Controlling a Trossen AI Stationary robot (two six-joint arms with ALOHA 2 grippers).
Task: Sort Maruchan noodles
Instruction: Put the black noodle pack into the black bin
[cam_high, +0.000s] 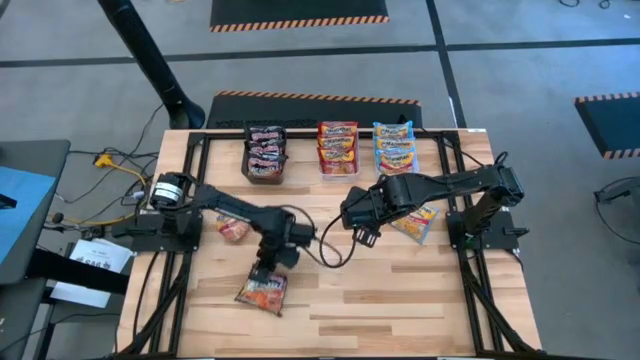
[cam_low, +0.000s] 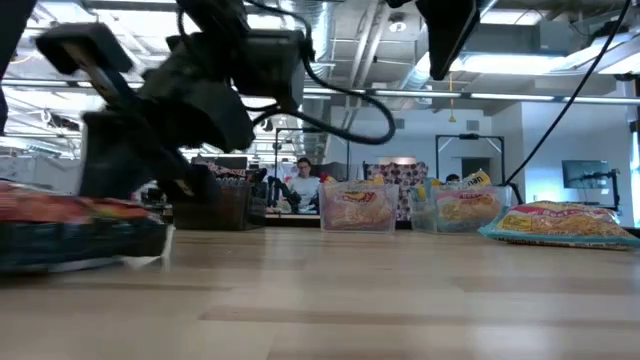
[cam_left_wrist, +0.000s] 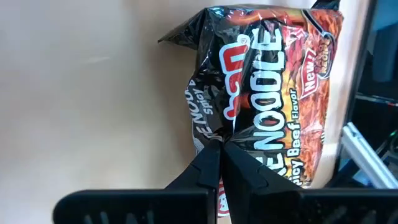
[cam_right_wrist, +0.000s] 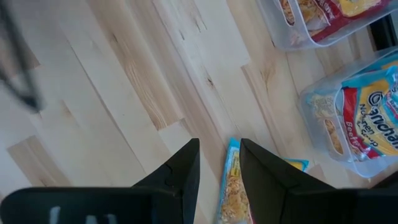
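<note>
At about seven o'clock on the bench (cam_high: 400, 300), the left gripper (cam_left_wrist: 221, 155) has its jaws clamped on the edge of a dark spicy-beef noodle packet (cam_left_wrist: 267, 93) lying flat on the wood. Near centre, the right gripper (cam_right_wrist: 219, 168) hangs with jaws apart high above the table, to the left of a blue-yellow packet (cam_right_wrist: 233, 186), while three bins (cam_high: 338, 165) of sorted packets sit at twelve o'clock.

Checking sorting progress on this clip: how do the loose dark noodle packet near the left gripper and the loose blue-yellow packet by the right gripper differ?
The dark packet is black and red-orange; the blue-yellow packet is pale. The dark one is pinched by the shut left gripper; the blue-yellow one lies on the table free of the part-open right gripper. The dark one sits near the front edge, the other nearer the bins. Both are outside the bins.
</note>
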